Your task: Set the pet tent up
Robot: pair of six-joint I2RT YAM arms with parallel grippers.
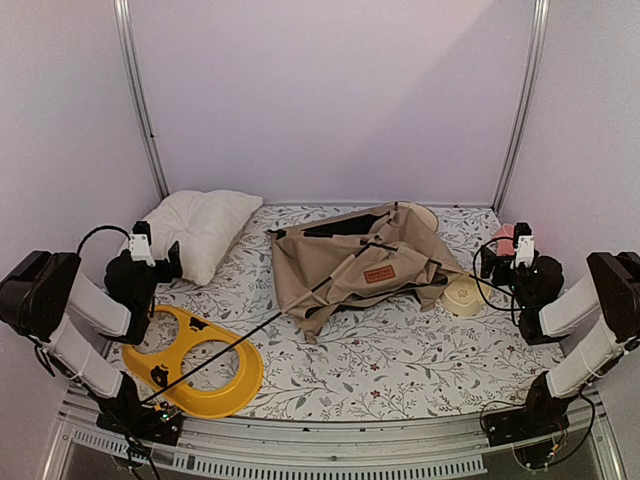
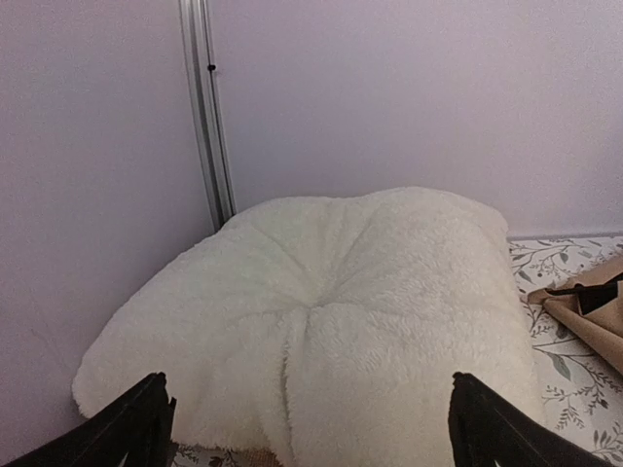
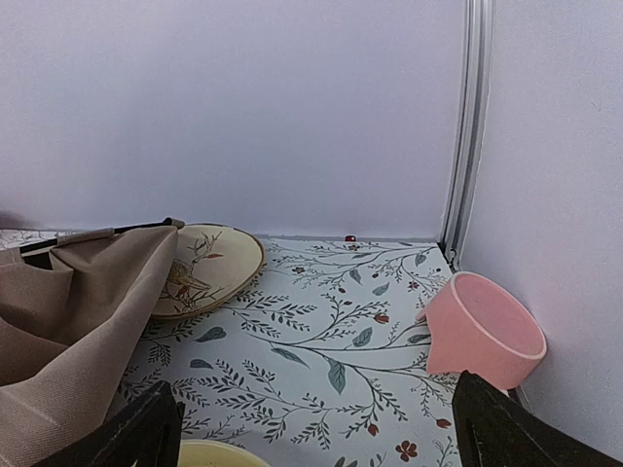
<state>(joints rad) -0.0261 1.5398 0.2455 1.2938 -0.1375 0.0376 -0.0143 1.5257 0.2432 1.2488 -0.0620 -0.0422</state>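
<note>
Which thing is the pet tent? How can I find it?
On the flowery table, look in the middle, between the white pillow and the small cream bowl. The tent is the crumpled tan cloth heap; only it has thin black poles and a brown patch.

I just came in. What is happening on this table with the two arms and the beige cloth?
Nothing is being handled at this moment. The pet tent lies collapsed in the middle of the table, its canvas crumpled. One black pole runs from it across the yellow tray. The left gripper is open and faces the white pillow. The right gripper is open too, looking toward a pink bowl and a plate. The tent is not yet set up.
</note>
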